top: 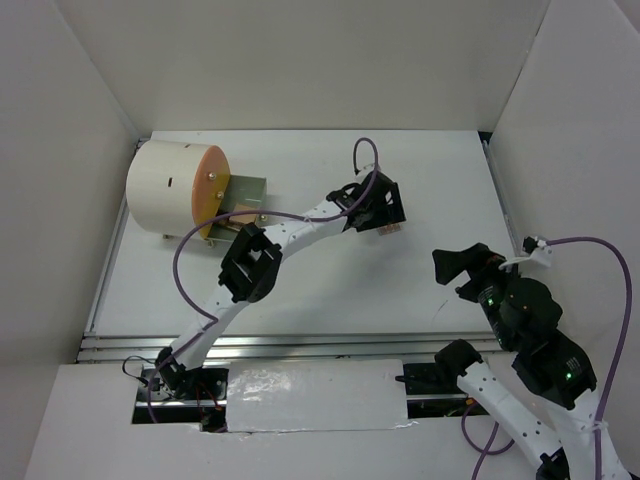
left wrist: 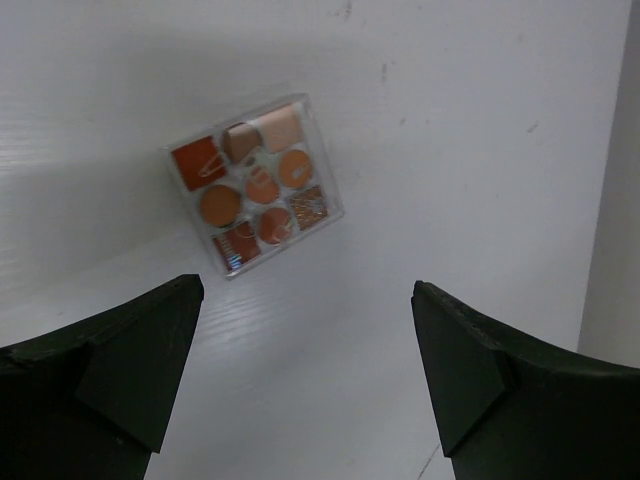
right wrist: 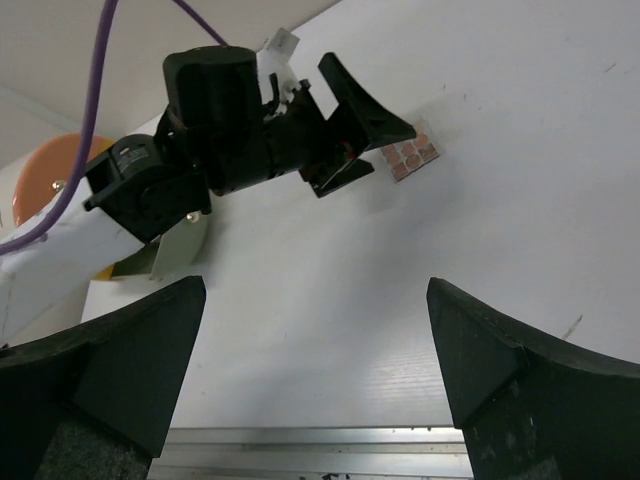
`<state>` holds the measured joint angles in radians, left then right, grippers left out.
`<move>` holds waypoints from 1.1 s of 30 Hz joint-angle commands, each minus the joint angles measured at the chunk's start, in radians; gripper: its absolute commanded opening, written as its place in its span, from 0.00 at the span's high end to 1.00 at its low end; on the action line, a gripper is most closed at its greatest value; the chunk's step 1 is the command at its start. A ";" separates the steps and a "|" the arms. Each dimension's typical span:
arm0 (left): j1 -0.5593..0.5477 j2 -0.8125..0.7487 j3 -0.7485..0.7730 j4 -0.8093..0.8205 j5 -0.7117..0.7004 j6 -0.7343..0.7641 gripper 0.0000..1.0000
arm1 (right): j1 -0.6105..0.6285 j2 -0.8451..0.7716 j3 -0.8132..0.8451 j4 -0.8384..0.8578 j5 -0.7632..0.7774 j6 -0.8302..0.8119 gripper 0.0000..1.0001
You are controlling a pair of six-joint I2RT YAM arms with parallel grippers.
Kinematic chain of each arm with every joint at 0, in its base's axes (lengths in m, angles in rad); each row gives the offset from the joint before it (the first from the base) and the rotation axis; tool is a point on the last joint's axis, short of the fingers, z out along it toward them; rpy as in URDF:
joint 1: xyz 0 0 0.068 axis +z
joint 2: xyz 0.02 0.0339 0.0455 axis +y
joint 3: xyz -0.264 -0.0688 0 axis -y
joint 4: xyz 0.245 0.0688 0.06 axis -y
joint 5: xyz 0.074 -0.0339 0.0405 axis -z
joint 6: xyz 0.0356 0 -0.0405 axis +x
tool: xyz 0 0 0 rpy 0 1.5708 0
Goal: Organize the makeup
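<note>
Right gripper (right wrist: 316, 290): near right of the desk (top: 300, 290). Its jaws are spread wide with nothing between them, and it points far and left.
Left gripper (left wrist: 308, 285): reached out to the middle of the desk, toward the far side. Its jaws stand wide apart and hold nothing.
Small square palette (left wrist: 255, 185): lies flat on the white desk just ahead of the left gripper and apart from both fingers, turned at a slant.
Palette look: a clear case with nine pans in three rows, some round and some square. The shades are orange, rust, brown and pale peach.
Writing: any print on the case is too small to read.
White cylinder (top: 165, 185): far left, lying on its side, well apart from the palette.
Orange face (top: 208, 190): round, turned right, with small pale studs.
Pale green part (top: 247, 192): juts out just right of the orange face.
</note>
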<state>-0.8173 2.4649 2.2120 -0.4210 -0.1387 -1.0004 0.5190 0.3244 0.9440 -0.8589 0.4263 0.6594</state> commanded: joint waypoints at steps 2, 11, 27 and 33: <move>-0.016 0.034 0.019 0.241 0.056 -0.008 0.01 | -0.001 -0.021 -0.007 0.006 -0.037 -0.023 0.00; -0.051 -0.012 -0.077 0.263 -0.047 0.020 0.01 | -0.001 -0.005 -0.089 0.092 -0.026 -0.009 0.00; 0.056 -0.773 -0.313 -0.402 -0.427 0.215 0.00 | -0.405 0.778 0.043 0.456 -0.366 -0.228 0.00; 0.251 -1.157 -0.610 -0.446 -0.342 0.373 0.01 | -0.407 1.214 0.262 0.380 -0.289 -0.322 0.00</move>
<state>-0.6361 1.4132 1.7428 -0.7544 -0.4995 -0.7490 0.1150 1.4830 1.1606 -0.4541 0.1802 0.4305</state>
